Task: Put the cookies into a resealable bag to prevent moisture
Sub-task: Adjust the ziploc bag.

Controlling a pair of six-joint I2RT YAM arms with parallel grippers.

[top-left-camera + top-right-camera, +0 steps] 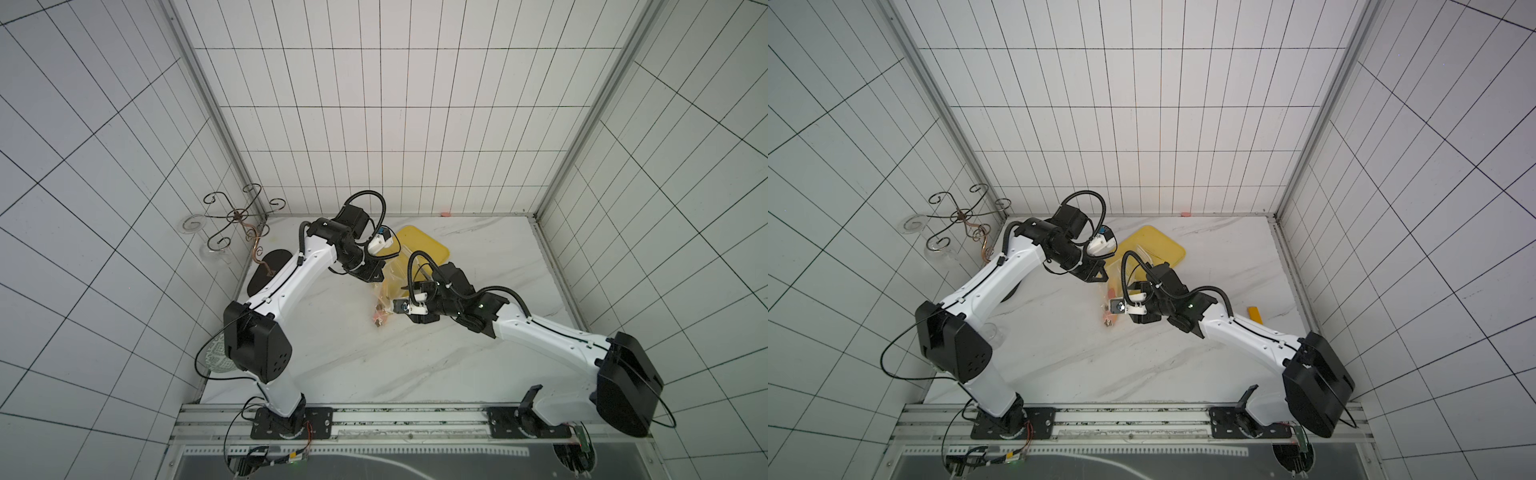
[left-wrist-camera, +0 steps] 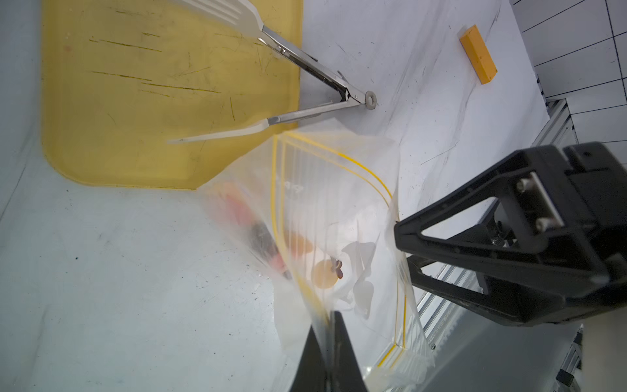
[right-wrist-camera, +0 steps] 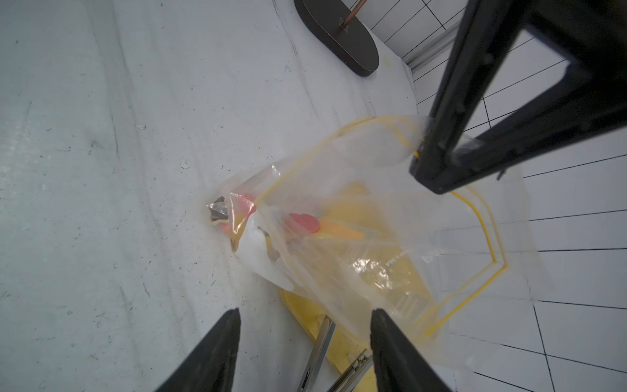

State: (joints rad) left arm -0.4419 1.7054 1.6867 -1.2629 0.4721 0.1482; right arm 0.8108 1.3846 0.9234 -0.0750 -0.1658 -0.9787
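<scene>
Left wrist view: the left gripper [image 2: 326,325] pinches the rim of the clear bag [image 2: 339,210], its fingers tight on the plastic. The right gripper [image 3: 305,312] has its fingers well apart beside the bag's open mouth. Pink and cream cookies [image 3: 302,222] lie in the bag's lower corner, which rests on the table [image 1: 478,270]. In a top view, the yellow tray [image 1: 432,249], with tongs [image 2: 305,68] on it, sits at one o'clock from the bag.

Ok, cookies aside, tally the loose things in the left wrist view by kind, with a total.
Yellow rounded plastic tray: 1
Metal tongs with white tips: 1
Clear resealable plastic bag: 1
Orange rectangular block: 1
Total: 4
</scene>
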